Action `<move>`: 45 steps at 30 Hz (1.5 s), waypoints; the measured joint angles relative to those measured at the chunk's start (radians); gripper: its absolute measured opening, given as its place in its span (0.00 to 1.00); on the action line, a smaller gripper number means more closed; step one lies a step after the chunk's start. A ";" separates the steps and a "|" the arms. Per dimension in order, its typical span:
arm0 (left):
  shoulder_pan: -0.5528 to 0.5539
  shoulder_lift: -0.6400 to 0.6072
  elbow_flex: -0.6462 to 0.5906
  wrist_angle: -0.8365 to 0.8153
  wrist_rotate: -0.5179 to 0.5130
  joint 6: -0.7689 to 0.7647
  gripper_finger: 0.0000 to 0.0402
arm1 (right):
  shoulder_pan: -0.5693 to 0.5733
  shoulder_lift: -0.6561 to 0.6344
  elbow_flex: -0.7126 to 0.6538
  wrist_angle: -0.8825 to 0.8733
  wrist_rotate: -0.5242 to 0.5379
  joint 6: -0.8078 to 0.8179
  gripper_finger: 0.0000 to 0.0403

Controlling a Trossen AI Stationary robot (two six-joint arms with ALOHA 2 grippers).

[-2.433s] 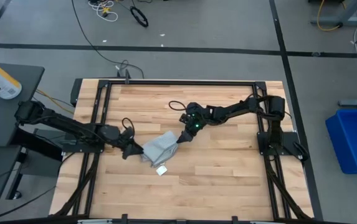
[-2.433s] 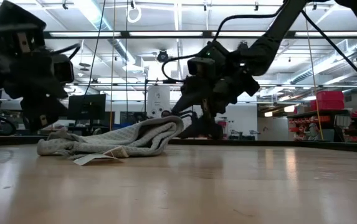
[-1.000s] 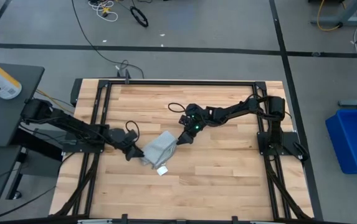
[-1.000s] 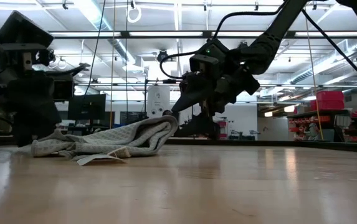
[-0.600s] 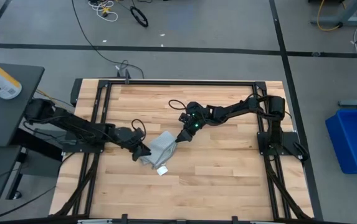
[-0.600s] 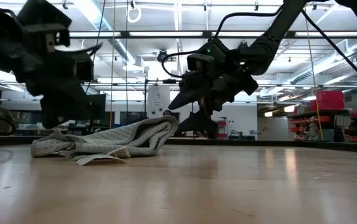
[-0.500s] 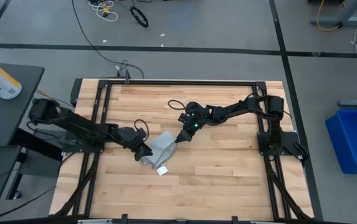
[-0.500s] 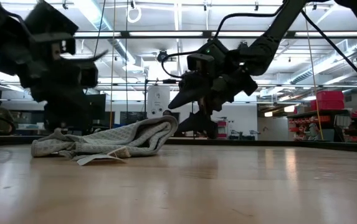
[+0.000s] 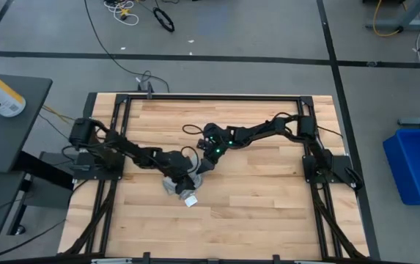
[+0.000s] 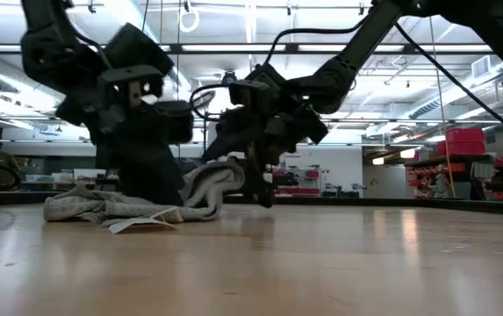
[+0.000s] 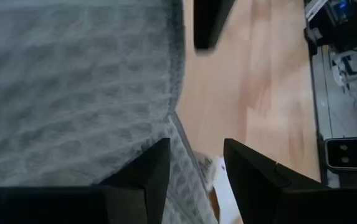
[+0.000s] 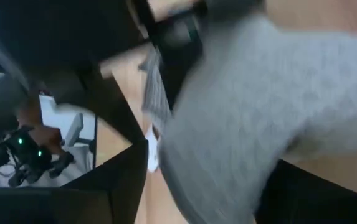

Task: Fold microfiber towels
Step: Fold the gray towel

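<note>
— Where was the left gripper (image 9: 188,178) when you looked?

— Down over the towel (image 9: 174,184), near the middle of the bench (image 9: 268,191), with its arm reaching in from the left side. Its own wrist camera showed the two dark fingers (image 11: 150,174) standing apart over the cloth's edge, with nothing pinched between them. The weave filled most of that picture and bare wood lay past it.

— And the right gripper (image 9: 205,166)?

— Just beside the left one, at the towel's far-right corner. From above I couldn't tell how its jaws stood. Its wrist camera showed a fold of the grey cloth (image 12: 240,106) bulging right up against it, but the tips were too close and dark to say whether they had closed on it.

— What did the level view add?

— Height. From above the towel looked like a small grey lump half hidden under both arms. From the bench top it lay crumpled low on the wood (image 10: 102,207), and its right-hand end rose in a rolled hump (image 10: 219,182) where the right gripper (image 10: 255,180) met it.

— Any tag?

— Yes, a small white tag (image 9: 190,199) lay flat on the wood at the towel's near edge. It also showed from the level view (image 10: 137,225).
</note>
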State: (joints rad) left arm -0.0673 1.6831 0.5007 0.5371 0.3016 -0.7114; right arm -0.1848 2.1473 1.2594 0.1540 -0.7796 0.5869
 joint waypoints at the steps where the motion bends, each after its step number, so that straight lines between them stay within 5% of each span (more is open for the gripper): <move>1: 0.000 0.017 0.010 0.001 0.005 0.007 0.39 | 0.000 0.003 0.008 -0.004 0.002 -0.005 0.59; 11: -0.002 -0.036 0.001 0.006 -0.001 0.047 0.39 | -0.008 0.001 0.015 -0.025 0.026 0.001 0.39; 18: -0.012 -0.064 -0.064 0.015 -0.025 0.011 0.39 | -0.008 0.001 0.014 -0.047 0.045 -0.033 0.05; 34: -0.121 -0.101 -0.261 0.285 -0.096 -0.145 0.39 | -0.005 -0.085 0.013 -0.360 0.246 -0.234 0.03; 45: -0.149 -0.132 -0.293 0.285 -0.176 -0.164 0.39 | 0.063 -0.183 0.012 -0.695 0.588 -0.277 0.03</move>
State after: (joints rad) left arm -0.2164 1.5513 0.2077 0.8223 0.1257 -0.8752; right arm -0.1216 1.9640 1.2716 -0.5412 -0.1915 0.3101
